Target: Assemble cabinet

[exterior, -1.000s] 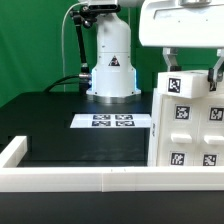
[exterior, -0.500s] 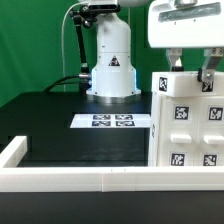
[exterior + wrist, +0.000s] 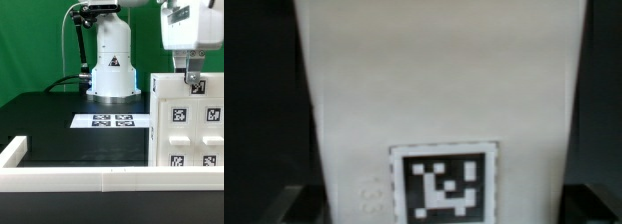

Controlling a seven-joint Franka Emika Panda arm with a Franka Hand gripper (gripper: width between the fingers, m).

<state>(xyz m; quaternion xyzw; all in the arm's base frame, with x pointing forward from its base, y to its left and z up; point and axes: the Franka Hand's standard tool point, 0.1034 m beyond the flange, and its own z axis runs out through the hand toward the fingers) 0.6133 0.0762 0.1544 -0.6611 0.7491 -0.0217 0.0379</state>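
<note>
The cabinet is the large white box with black-and-white tags, standing at the exterior view's right on the black table. My gripper hangs right above its top edge, seen edge-on, with its fingertips at the level of the top. In the wrist view the cabinet's white surface with one tag fills the picture. Dark fingers show at both sides of it, wide apart. The gripper holds the cabinet's separate top piece.
The marker board lies flat on the table before the robot base. A low white rail edges the table's near side and the exterior view's left side.
The gripper has turned about its vertical axis and moved slightly toward the exterior view's left; earlier both fingers showed spread across the cabinet's top, now it is seen edge-on. The cabinet's top has turned with the gripper; its body has barely shifted.
</note>
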